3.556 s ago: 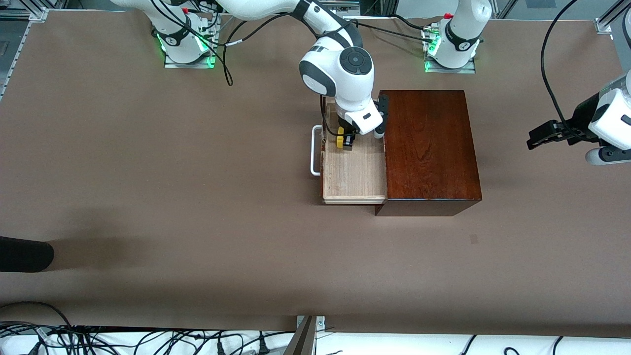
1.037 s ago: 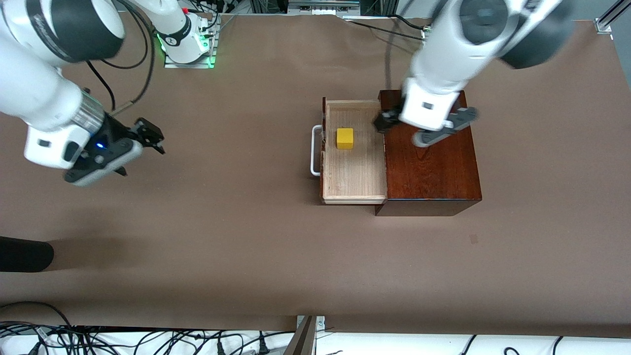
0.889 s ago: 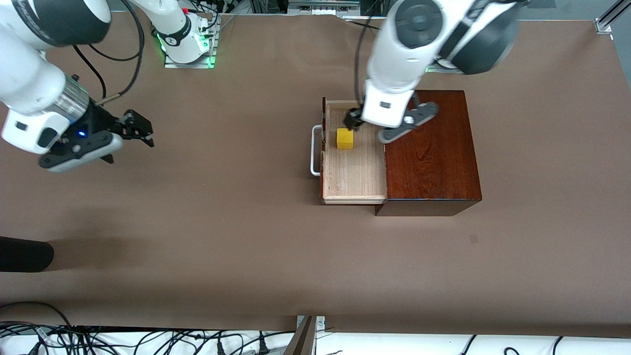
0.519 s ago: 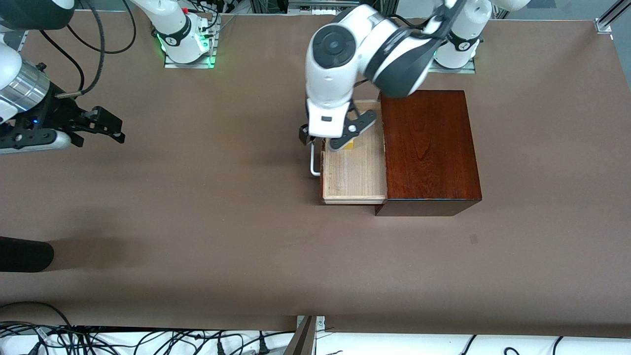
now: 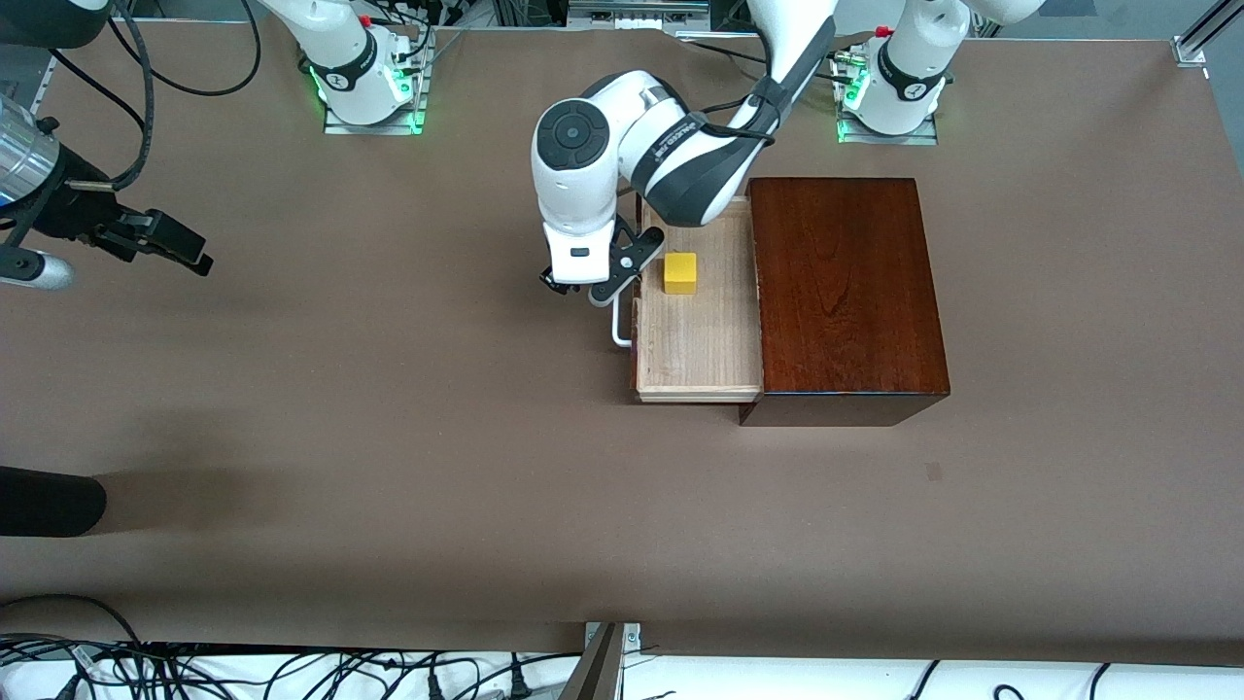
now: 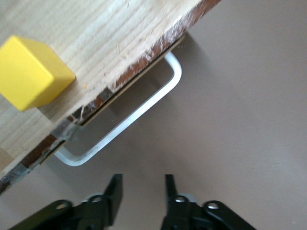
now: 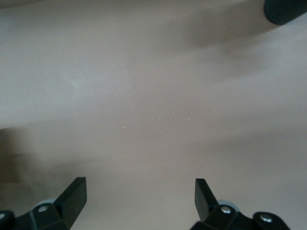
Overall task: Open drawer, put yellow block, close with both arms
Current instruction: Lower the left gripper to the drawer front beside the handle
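**Block delivered, left arm lines up on the handle**

With the yellow block (image 5: 680, 273) now lying free in the open drawer (image 5: 698, 340), the front view shows the main change: the right arm has let the block go and drawn off, and its right gripper (image 5: 180, 251) hangs over bare worktop (image 5: 389, 437) at the right arm's end, waiting. The left arm has swung in from its own end across the mahogany box (image 5: 846, 292), and its left gripper (image 5: 590, 287) now sits just outside the drawer front, above the white loop handle (image 5: 619, 326). Judging from this, only the closing push remains.

In the left wrist view, the left gripper's fingers (image 6: 114, 191) stand slightly apart, holding nothing, close to the handle (image 6: 129, 117) but not touching it; the block (image 6: 31, 72) rests on the pale drawer floor near the front edge.

In the right wrist view, the right gripper's fingers (image 7: 74, 194) are spread wide over plain worktop, empty.

Small lettering runs along the left arm's dark band, too small to read; no other writing shows.
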Motion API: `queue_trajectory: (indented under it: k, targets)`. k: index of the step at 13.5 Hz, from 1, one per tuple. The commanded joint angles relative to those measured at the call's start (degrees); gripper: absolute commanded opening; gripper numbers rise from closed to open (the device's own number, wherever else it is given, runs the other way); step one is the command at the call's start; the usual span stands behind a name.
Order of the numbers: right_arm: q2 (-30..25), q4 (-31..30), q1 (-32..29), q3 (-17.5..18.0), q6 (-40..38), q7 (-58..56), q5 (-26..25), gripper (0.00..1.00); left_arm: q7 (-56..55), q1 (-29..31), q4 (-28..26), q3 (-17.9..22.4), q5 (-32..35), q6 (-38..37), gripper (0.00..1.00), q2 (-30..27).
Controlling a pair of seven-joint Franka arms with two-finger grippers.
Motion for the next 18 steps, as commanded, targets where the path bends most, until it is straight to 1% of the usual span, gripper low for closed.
queue_trajectory:
  k: [1, 4, 7, 10, 11, 14, 16, 18]
  targets:
    - [-3.2, -2.5, -0.9, -0.1, -0.1, 0.8, -0.4, 1.00, -1.7, -0.6, 2.3, 0.0, -1.5, -0.3, 0.00, 3.7]
    - [-2.7, -2.4, -0.1, -2.1, -0.1, 0.4, -0.7, 1.00, -2.0, -0.7, 2.2, 0.1, -1.3, -0.3, 0.00, 5.3]
    - [-1.7, -1.8, -0.1, -2.0, -0.2, 0.6, -1.1, 1.00, -1.0, -0.3, 2.3, 1.4, -0.4, -0.7, 0.00, 5.2]
    - [-1.7, -1.8, -0.1, -2.0, -0.1, 0.6, -1.2, 1.00, -0.8, -0.3, 1.9, 1.4, 5.3, -1.3, 0.00, 5.2]
    - [-1.6, -1.8, -0.1, -2.0, -0.1, 0.6, -1.2, 1.00, -0.8, -0.3, 1.8, 1.4, 5.5, -1.7, 0.00, 5.2]
    - [-0.8, -1.2, -0.3, -2.1, 0.0, 0.4, -1.4, 1.00, 0.8, 0.6, 1.8, 1.8, 6.0, -4.8, 0.00, 4.9]
    - [-0.8, -1.1, -0.4, -2.1, 0.0, 0.1, -1.6, 1.00, 2.8, 1.2, 1.9, 1.7, 8.7, -7.3, 0.00, 4.5]
    - [-0.9, -0.8, -0.2, -1.6, -0.2, -1.1, -3.9, 1.00, 5.7, 1.6, 1.9, 2.3, 9.1, -9.2, 0.00, 3.8]
